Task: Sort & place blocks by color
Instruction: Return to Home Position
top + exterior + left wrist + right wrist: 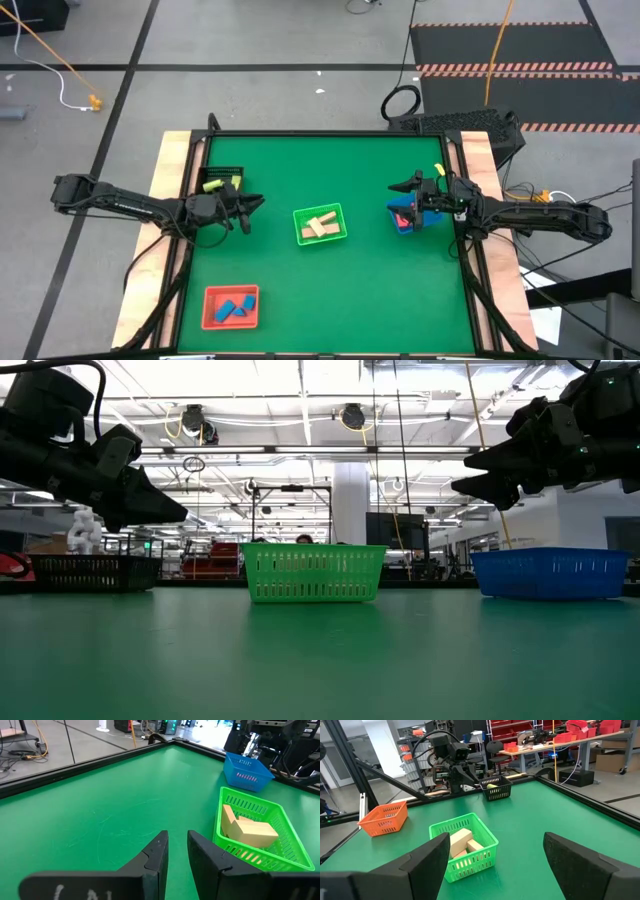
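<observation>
Cream wooden blocks (320, 226) lie in the green tray (343, 212) at mid-table; they also show in the left wrist view (247, 830) and the right wrist view (462, 842). A yellow-green block (213, 186) lies in the black tray (228, 172). A red block (403, 218) lies in the blue tray (432, 217). Blue blocks (235, 308) lie in the red tray (208, 296). My left gripper (252, 207) hovers beside the black tray, open by a narrow gap (177, 845), holding nothing. My right gripper (405, 186) hovers above the blue tray, wide open (495, 860) and empty.
The four trays stand apart on the green mat: black at far left, green in the middle, blue at right, red at near left. A raised black rim (330, 133) borders the mat. Bare mat lies between the trays and along the near and far sides.
</observation>
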